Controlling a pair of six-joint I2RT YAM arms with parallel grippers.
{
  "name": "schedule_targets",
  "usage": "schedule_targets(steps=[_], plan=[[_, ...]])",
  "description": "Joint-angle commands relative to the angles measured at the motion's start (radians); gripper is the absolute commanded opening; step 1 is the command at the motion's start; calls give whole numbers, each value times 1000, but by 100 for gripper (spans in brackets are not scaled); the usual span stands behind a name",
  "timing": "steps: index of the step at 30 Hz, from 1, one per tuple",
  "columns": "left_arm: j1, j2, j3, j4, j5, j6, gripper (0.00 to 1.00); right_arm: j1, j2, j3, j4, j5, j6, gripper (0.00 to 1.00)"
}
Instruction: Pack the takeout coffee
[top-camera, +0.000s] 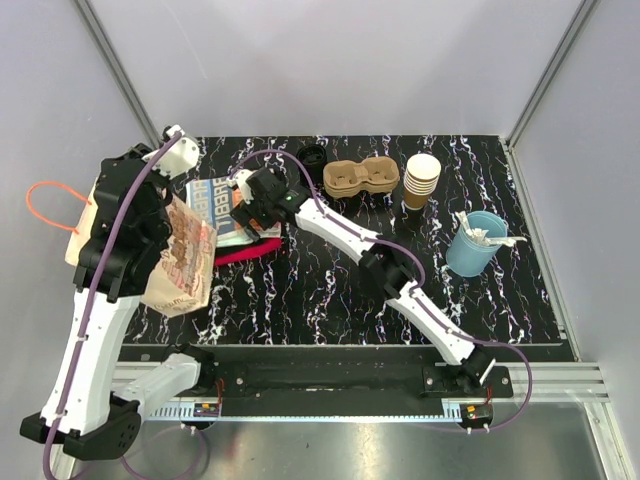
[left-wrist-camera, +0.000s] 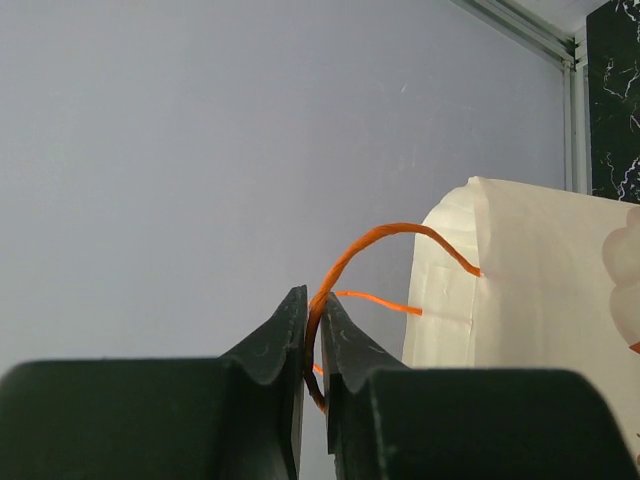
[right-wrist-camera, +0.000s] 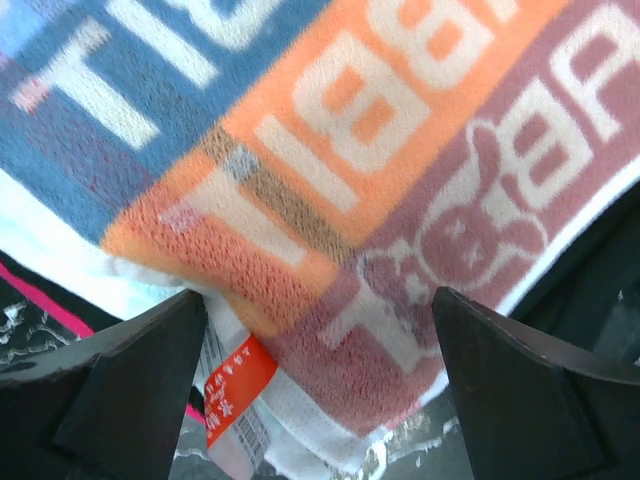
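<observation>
At the back of the table a stack of round black lids shows behind my right arm. My left gripper (left-wrist-camera: 314, 312) is shut on the thin orange handle (left-wrist-camera: 365, 245) of a paper bag (left-wrist-camera: 530, 310). The bag (top-camera: 182, 262) hangs tilted at the table's left edge, its printed side facing up. A second orange handle loop (top-camera: 48, 207) sticks out to the left. My right gripper (right-wrist-camera: 320, 330) stands wide open just above a folded towel (right-wrist-camera: 330, 150) with coloured letters, at the back left (top-camera: 212, 203).
A brown cardboard cup carrier (top-camera: 360, 178) lies at the back middle. Beside it is a stack of lidless paper cups (top-camera: 421, 180). A light blue cup with white stirrers (top-camera: 477, 243) stands at the right. A pink-red item (top-camera: 247, 251) lies under the towel.
</observation>
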Motion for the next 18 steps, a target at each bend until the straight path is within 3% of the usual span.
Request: schedule_targets(steps=[1, 6, 10, 18], plan=[[-4, -15, 3, -12, 46, -28, 11, -14, -186, -137, 71, 51, -29, 100], [-49, 2, 17, -45, 72, -55, 9, -43, -537, -401, 59, -52, -64, 100], [-95, 25, 63, -87, 119, -97, 9, -70, -695, -442, -59, -88, -104, 100], [-261, 139, 157, -92, 153, -142, 9, -173, -961, -534, -234, 35, -174, 100]])
